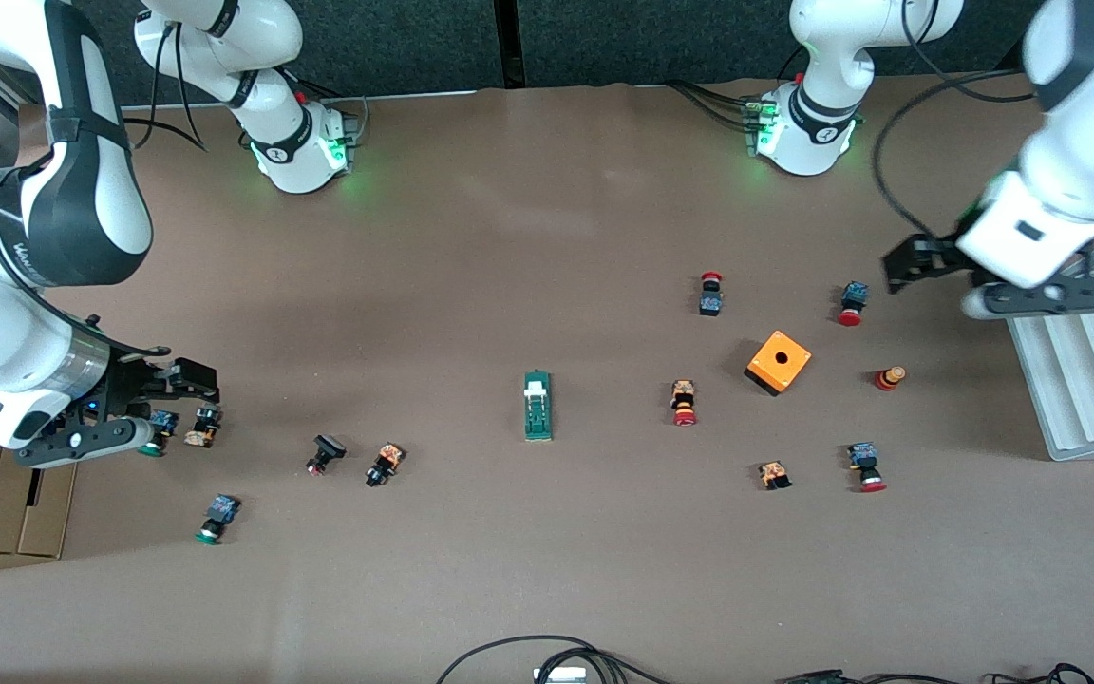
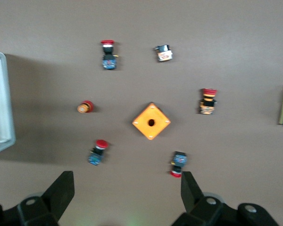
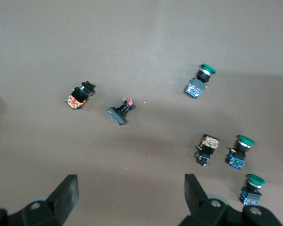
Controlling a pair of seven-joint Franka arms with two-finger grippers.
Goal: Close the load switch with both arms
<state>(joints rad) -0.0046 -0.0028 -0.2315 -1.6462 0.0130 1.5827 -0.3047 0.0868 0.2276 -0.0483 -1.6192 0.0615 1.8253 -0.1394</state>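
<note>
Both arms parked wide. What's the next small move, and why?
Probably bring both grippers in over the load switch. It lies untouched mid-table, while the left gripper hangs open over the red buttons at its end and the right gripper hangs open over the green buttons.

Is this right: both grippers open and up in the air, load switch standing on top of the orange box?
Not quite. The load switch lies on the table by itself, apart from the orange box, toward the right arm's end of it; the front view shows this. The left gripper and right gripper are open in the air.
</note>
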